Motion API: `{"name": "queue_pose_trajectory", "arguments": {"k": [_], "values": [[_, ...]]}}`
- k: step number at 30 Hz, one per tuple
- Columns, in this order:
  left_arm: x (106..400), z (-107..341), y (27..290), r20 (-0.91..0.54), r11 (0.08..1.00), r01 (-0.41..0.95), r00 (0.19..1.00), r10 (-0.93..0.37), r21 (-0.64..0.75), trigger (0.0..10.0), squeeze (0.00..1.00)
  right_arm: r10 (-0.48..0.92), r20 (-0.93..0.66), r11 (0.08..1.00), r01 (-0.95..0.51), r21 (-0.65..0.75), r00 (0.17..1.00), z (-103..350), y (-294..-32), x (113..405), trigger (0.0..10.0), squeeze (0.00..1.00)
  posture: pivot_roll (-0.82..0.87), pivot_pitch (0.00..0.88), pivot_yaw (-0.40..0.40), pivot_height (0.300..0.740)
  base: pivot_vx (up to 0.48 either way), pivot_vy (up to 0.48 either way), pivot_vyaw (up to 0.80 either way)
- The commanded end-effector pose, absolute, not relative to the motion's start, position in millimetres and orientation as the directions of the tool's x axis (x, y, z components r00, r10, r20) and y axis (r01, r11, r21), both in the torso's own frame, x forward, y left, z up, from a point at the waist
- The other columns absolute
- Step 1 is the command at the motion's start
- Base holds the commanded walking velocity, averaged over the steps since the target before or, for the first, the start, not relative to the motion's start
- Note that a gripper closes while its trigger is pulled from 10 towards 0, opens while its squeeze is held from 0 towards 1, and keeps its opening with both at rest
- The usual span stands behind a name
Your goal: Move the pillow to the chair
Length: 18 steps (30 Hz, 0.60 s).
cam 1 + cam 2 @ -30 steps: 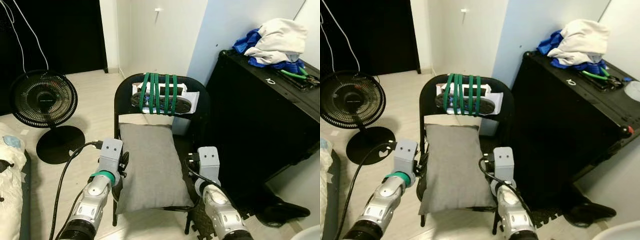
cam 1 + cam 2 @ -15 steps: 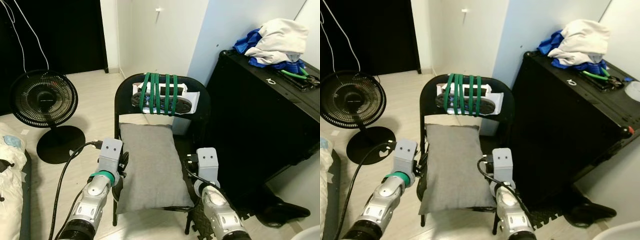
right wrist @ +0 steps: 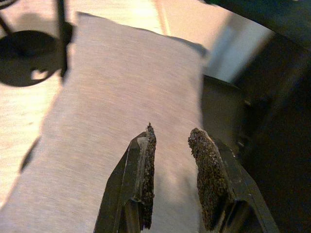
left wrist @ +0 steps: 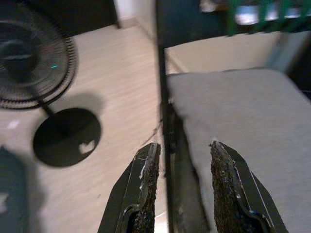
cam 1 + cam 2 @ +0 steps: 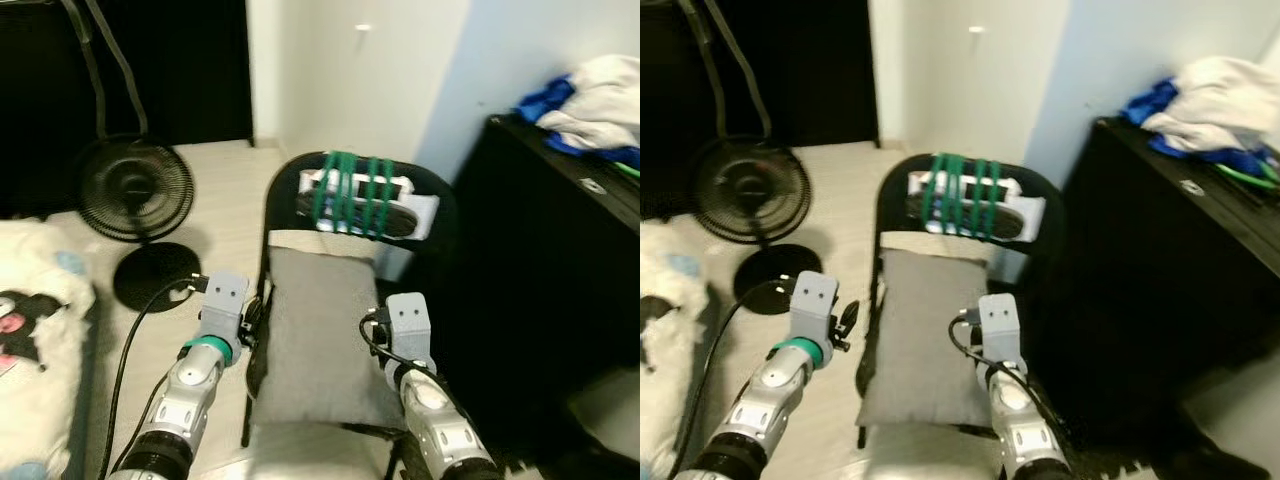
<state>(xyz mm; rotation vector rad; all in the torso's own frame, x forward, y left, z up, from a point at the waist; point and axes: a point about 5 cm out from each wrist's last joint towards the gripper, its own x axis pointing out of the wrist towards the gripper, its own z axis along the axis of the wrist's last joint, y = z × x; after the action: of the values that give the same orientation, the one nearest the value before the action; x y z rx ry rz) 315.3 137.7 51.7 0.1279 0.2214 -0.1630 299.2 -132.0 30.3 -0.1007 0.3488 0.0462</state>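
Lying flat on the seat of the black folding chair (image 5: pixel 352 185), the grey pillow (image 5: pixel 325 335) fills the lower centre of the left eye view, its far edge tucked against the chair's backrest. Green straps (image 5: pixel 352 192) wrap around that backrest and bind a white and dark bundle to it.

The left gripper (image 4: pixel 181 187) sits at the pillow's left side, its two black fingers spread apart with nothing between them; the chair's thin black frame tube is beyond them, only seen through the gap; one finger is over the bare floor side, the other over the pillow's edge. The right gripper (image 3: pixel 174 177) hovers over the right part of the pillow, near its right edge, fingers parted and holding nothing.

In the upper left of the left eye view stands a black floor fan (image 5: pixel 135 188) on a round base, on pale flooring. A white plush bedding item (image 5: pixel 35 330) with a dark cartoon print lies at the lower left edge. A black cabinet (image 5: pixel 550 270) takes up the right side, with white and blue clothes (image 5: pixel 600 105) heaped on top at the upper right.
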Motion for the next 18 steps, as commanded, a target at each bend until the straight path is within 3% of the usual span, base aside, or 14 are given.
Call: {"name": "queue_pose_trajectory", "arguments": {"k": [1, 18], "values": [[311.7, 45.5, 138.3, -0.249, 0.978, 0.176, 0.958, -0.144, 0.110, 10.0, 0.00, 0.027, -0.356, 0.993, -0.065, -0.094, 0.934, 26.4, -132.6, 297.4, 10.0, 0.00, -0.04, 0.000, -0.008, 0.740, 0.000, 0.000, 0.80], [310.2, 44.3, 133.2, -0.249, 0.975, 0.195, 0.954, -0.164, 0.104, 10.0, 0.00, 0.000, -0.363, 0.996, -0.031, -0.081, 0.932, 22.7, -136.6, 292.2, 10.0, 0.00, -0.04, 0.000, 0.015, 0.740, 0.000, 0.000, 0.80]]}}
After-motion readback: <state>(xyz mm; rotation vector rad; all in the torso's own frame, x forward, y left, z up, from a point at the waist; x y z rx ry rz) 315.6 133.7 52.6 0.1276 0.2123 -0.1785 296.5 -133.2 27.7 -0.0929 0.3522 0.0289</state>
